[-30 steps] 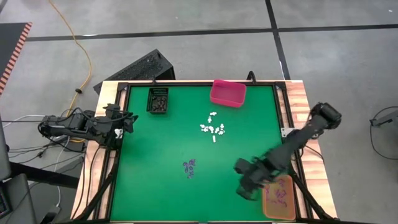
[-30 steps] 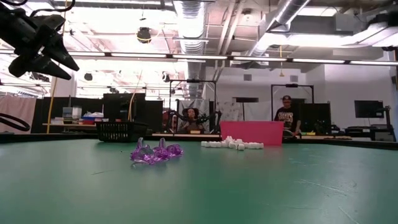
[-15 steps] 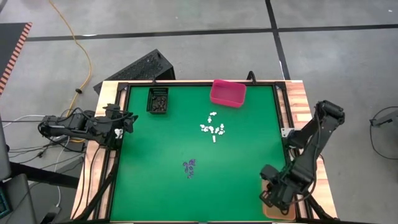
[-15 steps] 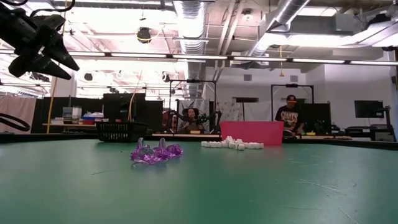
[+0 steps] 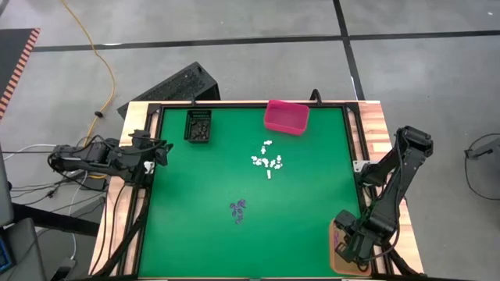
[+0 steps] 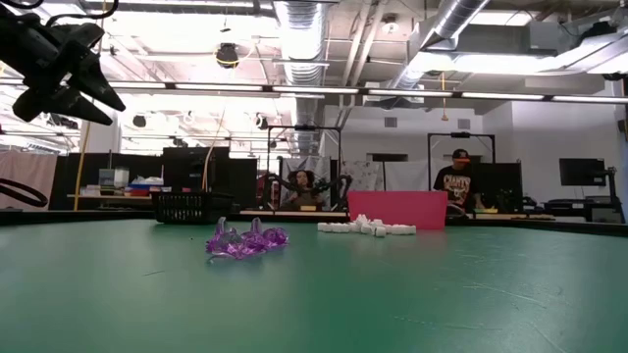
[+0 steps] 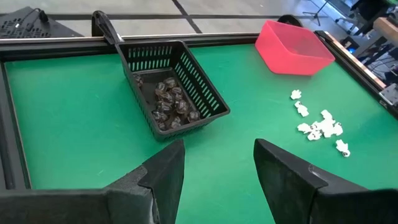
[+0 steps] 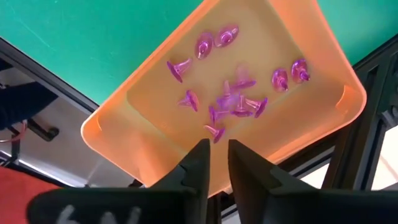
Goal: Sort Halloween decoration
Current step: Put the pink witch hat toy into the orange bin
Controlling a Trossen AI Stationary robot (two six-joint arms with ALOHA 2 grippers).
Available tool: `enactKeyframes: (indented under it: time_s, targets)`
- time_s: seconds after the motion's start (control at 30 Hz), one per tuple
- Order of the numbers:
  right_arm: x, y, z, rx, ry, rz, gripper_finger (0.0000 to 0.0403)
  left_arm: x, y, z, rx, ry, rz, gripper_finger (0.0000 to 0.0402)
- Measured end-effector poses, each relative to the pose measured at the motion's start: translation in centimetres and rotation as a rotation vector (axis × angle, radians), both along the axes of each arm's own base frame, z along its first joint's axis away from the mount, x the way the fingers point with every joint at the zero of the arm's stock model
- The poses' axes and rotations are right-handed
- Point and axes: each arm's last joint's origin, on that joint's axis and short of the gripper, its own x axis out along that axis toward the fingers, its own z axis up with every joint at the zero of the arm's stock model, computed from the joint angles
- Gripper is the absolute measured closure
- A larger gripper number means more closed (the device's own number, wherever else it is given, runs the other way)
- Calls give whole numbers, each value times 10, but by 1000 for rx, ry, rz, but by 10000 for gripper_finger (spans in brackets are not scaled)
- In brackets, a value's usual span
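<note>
Right gripper (image 8: 214, 163), having swung from the green table (image 5: 195, 187) to above the orange plastic bin (image 8: 155, 155), jaws narrowly parted, empty; purple trinkets (image 8: 233, 102) inside, suggesting another delivered.

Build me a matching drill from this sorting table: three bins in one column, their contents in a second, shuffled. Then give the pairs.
Bins
1. black basket
2. orange tray
3. pink bin

Contents
A. purple trinkets
B. nothing visible inside
C. dark trinkets

Pairs: 1-C, 2-A, 3-B

The white trinkets and a few purple ones lie loose on the green table, in no bin.
</note>
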Motion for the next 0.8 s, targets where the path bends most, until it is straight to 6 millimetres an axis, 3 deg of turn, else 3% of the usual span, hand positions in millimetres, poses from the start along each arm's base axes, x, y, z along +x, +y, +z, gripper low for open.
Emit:
enactKeyframes:
  time_s: [0.23, 0.37, 0.53, 0.8]
  targets:
    - [-1, 0, 0, -3, -4, 12, 282, 0, 0, 0, -1, -1, 2, 219]
    - [7, -3, 0, -35, -102, 3, 271, 0, 0, 0, -10, -5, 0, 219]
    - [39, -14, 5, -73, -315, 37, 269, 1, -1, -1, -40, 0, -44, 219]
    - [101, -53, 14, -213, -631, 113, 269, 1, -2, -1, -40, 11, -64, 219]
